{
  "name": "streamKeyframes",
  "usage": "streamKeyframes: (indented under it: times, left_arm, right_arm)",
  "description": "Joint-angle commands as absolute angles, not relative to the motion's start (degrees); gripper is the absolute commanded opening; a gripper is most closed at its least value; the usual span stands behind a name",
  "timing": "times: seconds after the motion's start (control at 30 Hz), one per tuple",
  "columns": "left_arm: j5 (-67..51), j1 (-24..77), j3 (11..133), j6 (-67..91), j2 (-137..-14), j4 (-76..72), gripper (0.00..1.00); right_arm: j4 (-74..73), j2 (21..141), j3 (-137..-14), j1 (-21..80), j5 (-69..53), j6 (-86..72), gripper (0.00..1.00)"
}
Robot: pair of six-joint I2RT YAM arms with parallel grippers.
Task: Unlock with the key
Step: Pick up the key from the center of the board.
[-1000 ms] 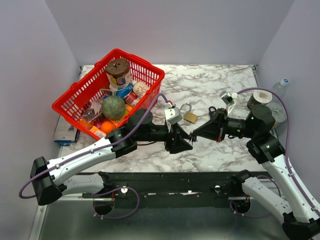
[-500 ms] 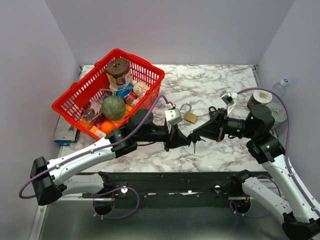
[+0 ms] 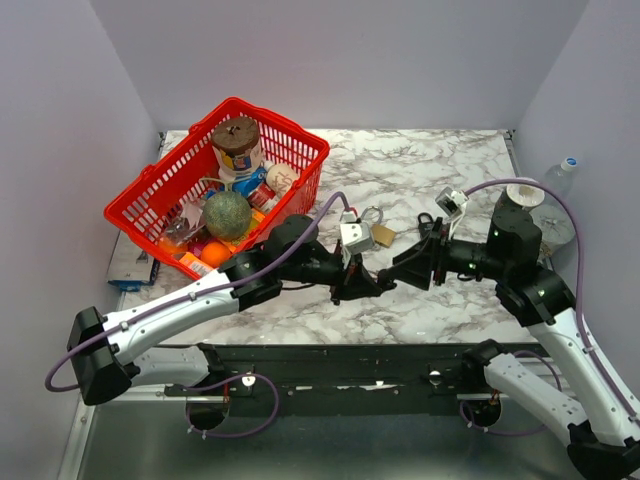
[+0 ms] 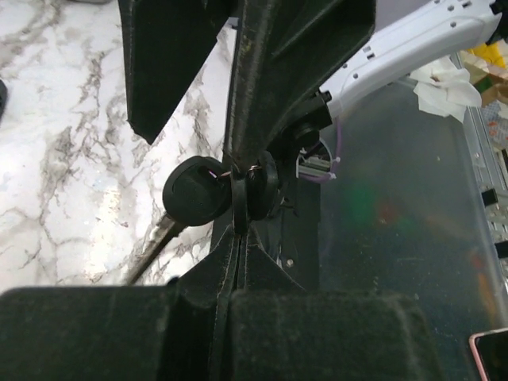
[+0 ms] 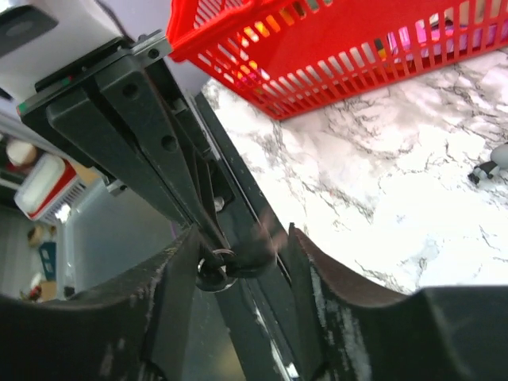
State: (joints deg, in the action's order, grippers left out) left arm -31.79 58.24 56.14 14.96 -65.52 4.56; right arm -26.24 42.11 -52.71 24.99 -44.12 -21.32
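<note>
A bunch of black-headed keys [image 4: 193, 200] on a small ring hangs in the air between the two arms. My left gripper [image 3: 383, 284] is shut on the key, whose edge is pinched at the tips of its fingers [image 4: 238, 238]. My right gripper [image 3: 399, 270] faces it tip to tip and stands open, its fingers [image 5: 317, 270] on either side of the key [image 5: 252, 252] and ring without pressing it. The brass padlock [image 3: 381, 236] lies on the marble table just behind the left wrist, shackle pointing away.
A red basket [image 3: 285, 125] full of food items and a ball stands at the back left. A small black object [image 3: 425, 218] lies right of the padlock. A white roll [image 3: 522, 194] and a bottle [image 3: 567, 170] sit at the right edge.
The left gripper has shut on the key bunch. The right gripper, shut on it before, has opened and let it go. Both arms shifted slightly.
</note>
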Motion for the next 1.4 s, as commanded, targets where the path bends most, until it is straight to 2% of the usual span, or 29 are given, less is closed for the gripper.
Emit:
streamKeyframes:
  times: [0.0,0.2,0.3,0.4,1.13,1.33,1.37]
  left_arm:
    - [-37.7,58.4,58.6,12.7,-67.7,6.7,0.0]
    - [-38.9,58.4,59.9,11.0,-69.5,9.4,0.0]
    - [-38.9,58.4,59.9,11.1,-69.8,9.4,0.0]
    - [-39.2,58.4,59.9,11.1,-70.3,9.5,0.0]
    - [-39.7,58.4,59.9,11.0,-71.1,9.6,0.0]
    - [-39.3,58.4,59.9,11.0,-70.9,9.4,0.0]
    - [-39.2,58.4,59.9,11.2,-70.8,9.3,0.0]
  right_arm:
    - [-31.6,42.9,-55.5,28.0,-41.8,-14.8,0.59]
    - [-32.6,42.7,-54.9,28.7,-43.3,-12.5,0.57]
    - [-35.1,43.4,-54.6,28.7,-43.2,-11.3,0.45]
    - [-35.5,43.5,-53.4,28.7,-44.0,-11.2,0.38]
    - [-33.2,43.4,-50.3,31.5,-48.0,-12.9,0.36]
    - [-33.5,44.6,-48.9,32.0,-48.5,-12.7,0.23]
    - [-33.5,44.7,-48.7,32.1,-48.6,-12.7,0.16]
